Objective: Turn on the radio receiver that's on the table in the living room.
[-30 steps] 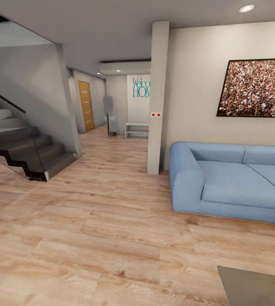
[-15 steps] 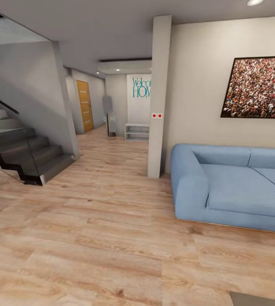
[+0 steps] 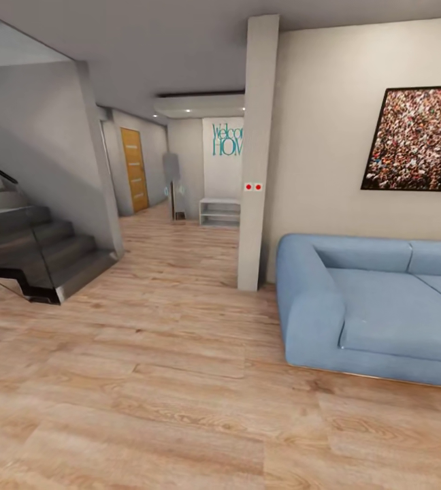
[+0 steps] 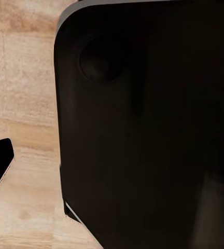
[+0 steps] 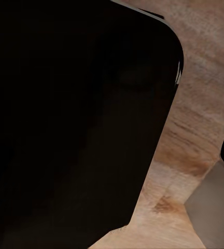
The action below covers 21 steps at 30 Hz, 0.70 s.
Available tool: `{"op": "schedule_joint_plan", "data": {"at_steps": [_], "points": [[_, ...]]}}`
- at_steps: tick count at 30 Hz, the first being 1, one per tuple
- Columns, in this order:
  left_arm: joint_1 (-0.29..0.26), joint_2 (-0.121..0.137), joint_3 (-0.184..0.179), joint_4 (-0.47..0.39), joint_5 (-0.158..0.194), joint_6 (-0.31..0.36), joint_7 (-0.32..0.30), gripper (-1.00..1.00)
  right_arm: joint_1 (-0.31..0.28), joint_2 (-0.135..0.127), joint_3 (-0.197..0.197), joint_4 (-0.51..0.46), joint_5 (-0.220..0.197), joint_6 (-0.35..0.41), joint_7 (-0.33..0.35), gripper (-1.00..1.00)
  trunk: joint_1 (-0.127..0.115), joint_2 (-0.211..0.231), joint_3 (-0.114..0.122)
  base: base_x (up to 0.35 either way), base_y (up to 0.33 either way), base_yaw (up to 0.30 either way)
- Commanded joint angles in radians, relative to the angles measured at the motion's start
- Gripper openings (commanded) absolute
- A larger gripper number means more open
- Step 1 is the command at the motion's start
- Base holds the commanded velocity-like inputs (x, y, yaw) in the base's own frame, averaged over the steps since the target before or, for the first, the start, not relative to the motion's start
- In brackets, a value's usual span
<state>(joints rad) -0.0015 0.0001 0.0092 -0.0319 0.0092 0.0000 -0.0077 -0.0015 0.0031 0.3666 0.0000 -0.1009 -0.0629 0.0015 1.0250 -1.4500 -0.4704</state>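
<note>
— One room lay before you in the head view: the living room (image 3: 316, 136), with a floor (image 3: 145, 381) of light wood planks, matte and strongly grained.

— And what did I have at the right?

— A blue sofa (image 3: 377, 306), soft-looking cloth, with a fat rounded arm and flat seat cushions. It stood against the pale plaster wall. Above it hung a wide picture (image 3: 421, 139) in a thin dark frame, speckled red, white and black.

— The middle?

— A square white pillar (image 3: 256, 150) rose from floor to ceiling just beside the sofa's arm, and it bore two small red dots (image 3: 253, 186). Behind it a corridor ran back to an orange wooden door (image 3: 133, 170), a low white shelf (image 3: 219, 211) and teal lettering (image 3: 227, 139) on the far wall.

— At my left?

— A staircase (image 3: 37, 252) with dark glossy zigzag steps stood there, with a clear glass panel along its side.

— The radio receiver?

— You could not place it from these views, and I could not tell its look either.

— My pincers?

— Each wrist view gave you a big dark panel with rounded corners, smooth and dull (image 4: 143, 129) (image 5: 65, 129), with wood planks beyond it. Whether the left or the right pincer was clenched or released, I could not tell.
</note>
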Motion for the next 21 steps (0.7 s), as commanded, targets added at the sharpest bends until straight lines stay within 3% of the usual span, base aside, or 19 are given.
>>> {"op": "schedule_joint_plan", "data": {"at_steps": [1,7,21], "points": [[0.0,0.001,0.0,0.0,0.0,-0.001,0.0,1.0,0.0,0.0,0.0,0.0,0.0,0.0,0.0,1.0,0.0,0.0,0.0,0.327,0.0,-0.01],[0.0,-0.001,0.002,0.0,-0.001,-0.008,0.0,1.0,0.0,0.0,-0.001,0.0,0.0,-0.013,0.0,1.0,0.0,0.0,0.0,0.259,0.0,-0.185],[0.0,-0.001,0.002,0.0,-0.002,-0.011,0.0,1.0,0.0,0.0,-0.002,0.0,0.0,-0.017,0.0,1.0,0.0,0.0,0.005,0.018,0.0,-0.282]]}}
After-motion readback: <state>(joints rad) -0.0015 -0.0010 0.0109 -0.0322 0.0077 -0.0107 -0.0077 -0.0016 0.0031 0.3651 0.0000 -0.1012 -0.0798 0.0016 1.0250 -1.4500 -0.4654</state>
